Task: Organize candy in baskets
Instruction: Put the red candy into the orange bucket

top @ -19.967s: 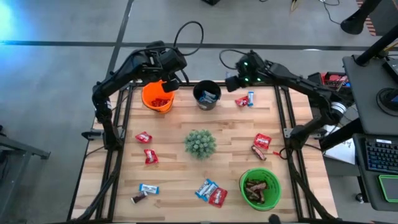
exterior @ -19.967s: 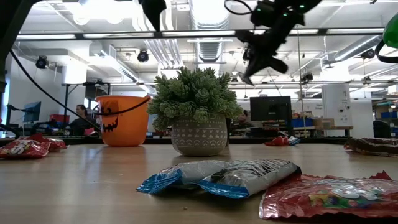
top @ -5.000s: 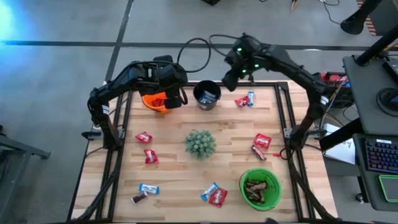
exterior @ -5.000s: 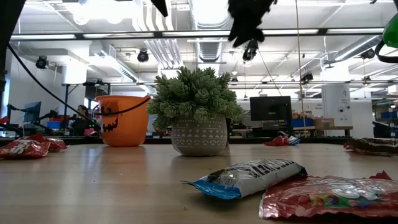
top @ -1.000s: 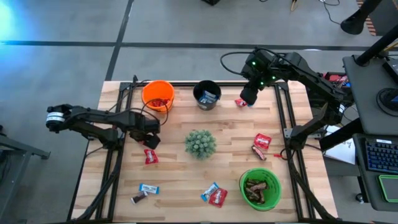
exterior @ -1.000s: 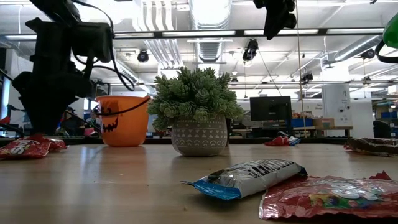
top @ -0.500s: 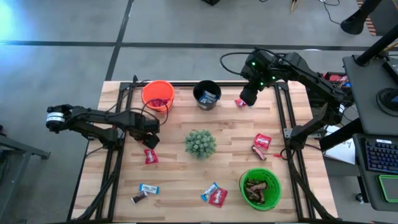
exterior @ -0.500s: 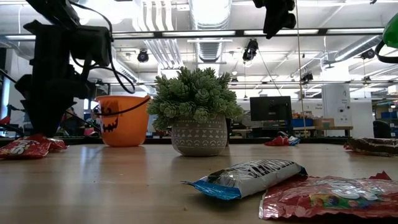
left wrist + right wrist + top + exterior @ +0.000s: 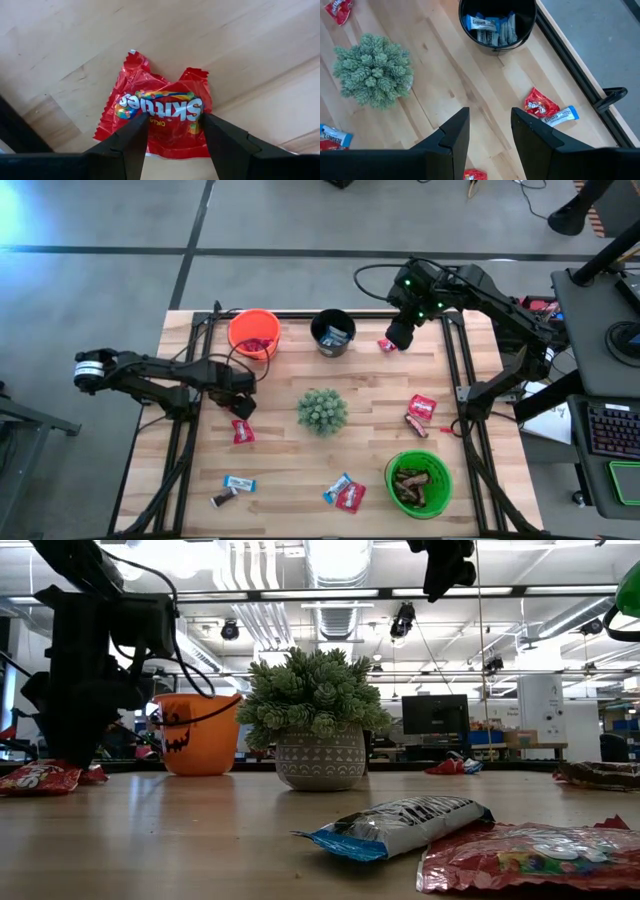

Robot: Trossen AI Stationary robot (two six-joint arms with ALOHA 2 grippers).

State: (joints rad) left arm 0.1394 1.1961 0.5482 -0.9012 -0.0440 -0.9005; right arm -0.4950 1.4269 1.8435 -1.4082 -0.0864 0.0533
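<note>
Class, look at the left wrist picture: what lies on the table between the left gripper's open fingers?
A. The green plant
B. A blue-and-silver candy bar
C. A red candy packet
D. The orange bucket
C: the left gripper hangs open over a red candy packet lying flat on the wooden table, one finger at each side of it.

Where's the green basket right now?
In the high view, the green basket sits at the table's near right corner, below two loose candies, holding brown-wrapped candy.
</note>
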